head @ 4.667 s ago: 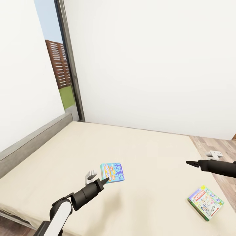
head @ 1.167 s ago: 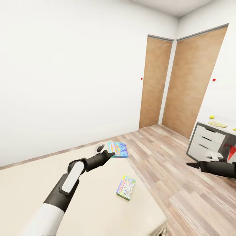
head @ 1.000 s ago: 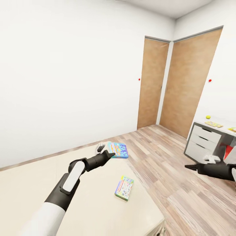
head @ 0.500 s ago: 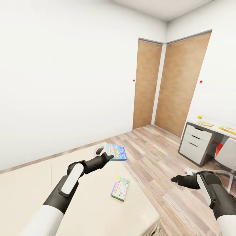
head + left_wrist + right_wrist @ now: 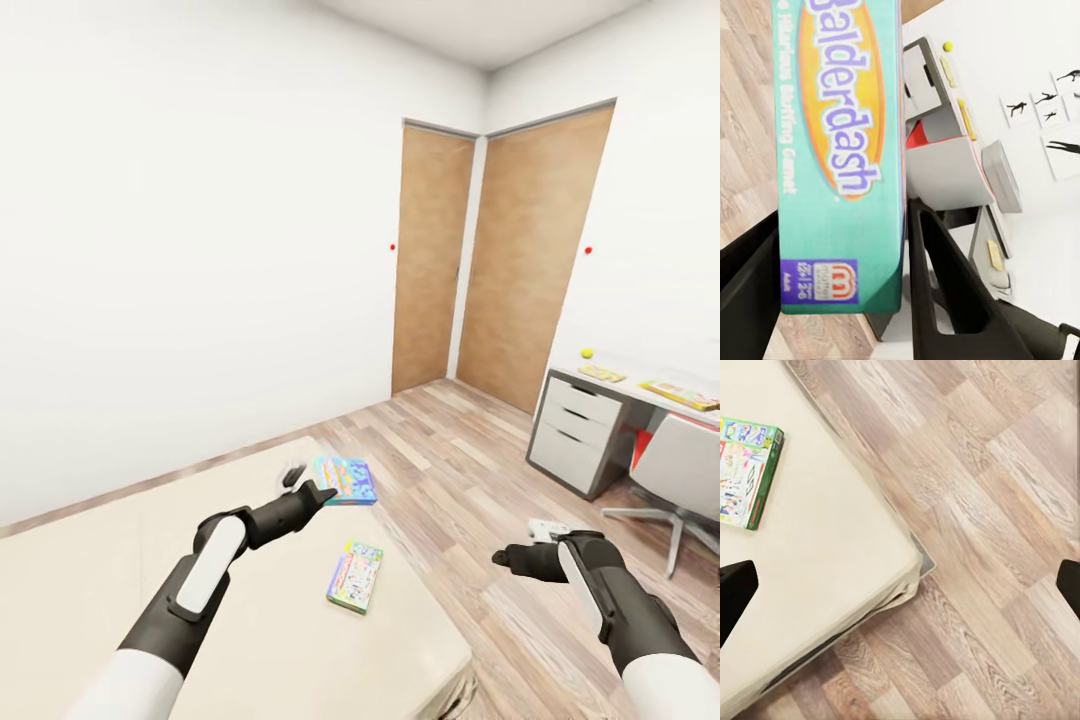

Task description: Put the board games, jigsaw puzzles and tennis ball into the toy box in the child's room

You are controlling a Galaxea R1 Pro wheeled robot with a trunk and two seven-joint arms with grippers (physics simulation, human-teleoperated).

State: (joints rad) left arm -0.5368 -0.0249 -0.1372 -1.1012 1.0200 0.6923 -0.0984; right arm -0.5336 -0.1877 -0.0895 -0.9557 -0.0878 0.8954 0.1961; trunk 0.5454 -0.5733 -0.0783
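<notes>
Head view: the left gripper [image 5: 322,490] holds the blue game [image 5: 345,479] by one edge, lifted above the bed [image 5: 120,560], the box lying roughly flat ahead of the fingers. In the left wrist view the two dark fingers [image 5: 945,277] stand on either face of the teal Balderdash box [image 5: 840,150], pinching it, with its long axis running out along them.

The second game [image 5: 354,577], pale green and white, lies flat on the bed near its floor-side edge, between the two arms; its long axis points roughly away from the robot. In the right wrist view it [image 5: 746,472] lies just beyond one fingertip [image 5: 735,589], and the tips stand wide apart with nothing between them. The right gripper [image 5: 505,556] hangs over the plank floor [image 5: 470,480] just off the bed's edge, so this arm looks the better placed to take that box.

The table [image 5: 640,390] stands well apart, beside the doors [image 5: 480,260]; on it lie the ball [image 5: 587,353], a flat slab [image 5: 603,374] too small to identify, and a coloured flat box [image 5: 682,395]. A chair [image 5: 680,480] with a pale back stands before the table and may hinder the approach. The toy box cannot be made out.
</notes>
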